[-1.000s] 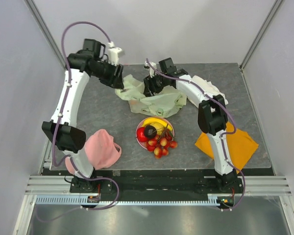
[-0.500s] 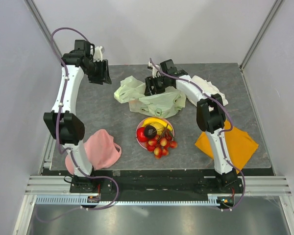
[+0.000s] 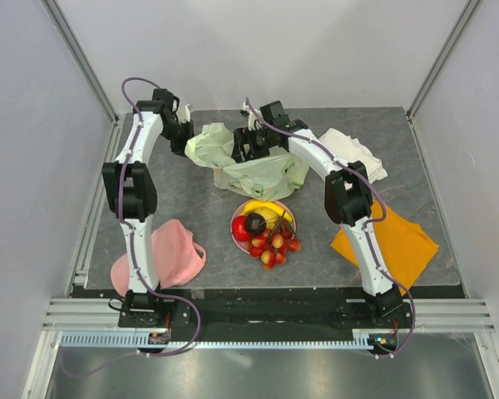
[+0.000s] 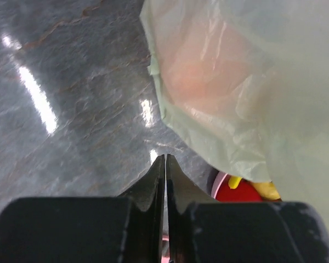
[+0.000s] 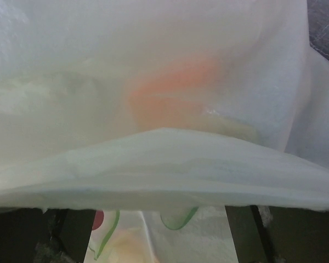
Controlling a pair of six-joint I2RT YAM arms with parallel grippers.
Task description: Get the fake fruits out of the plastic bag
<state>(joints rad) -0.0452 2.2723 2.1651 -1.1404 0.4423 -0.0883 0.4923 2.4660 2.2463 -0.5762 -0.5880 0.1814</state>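
Bag: plastic bag (image 3: 262,170) lies crumpled on the worktop (image 3: 191,199), at 12 o'clock from the pink plate (image 3: 233,223).
Inside: an orange glow shows through the film in both wrist views. I judge it to be one long, orange-coloured fruit (image 5: 170,93); nothing else can be made out in there.
Already out: banana (image 3: 270,208), red apple (image 3: 241,231), dark plum (image 3: 254,222) and berry cluster (image 3: 274,248) sit on the plate, at 6 o'clock from the bag.
Left side: left end effector (image 4: 165,159) has its fingers pressed together on nothing, just off the bag's 9 o'clock edge, over bare worktop.
Right side: right end effector (image 5: 162,222) has its fingers spread wide at the bag's 12 o'clock rim, with film draped across the gap and not pinched.
Step, as judged: finding the bag's mouth to reach the last fruit.
Risk, film only: closing here would likely catch plastic alone, and a lift would then carry bag and fruit together.
Risk, loose bag: nothing pins it, so a tug could slide it toward 6 o'clock into the plate and scatter the fruit.
Risk, rolling: the fruit is long, not round, but if tipped out it may roll off across the worktop.
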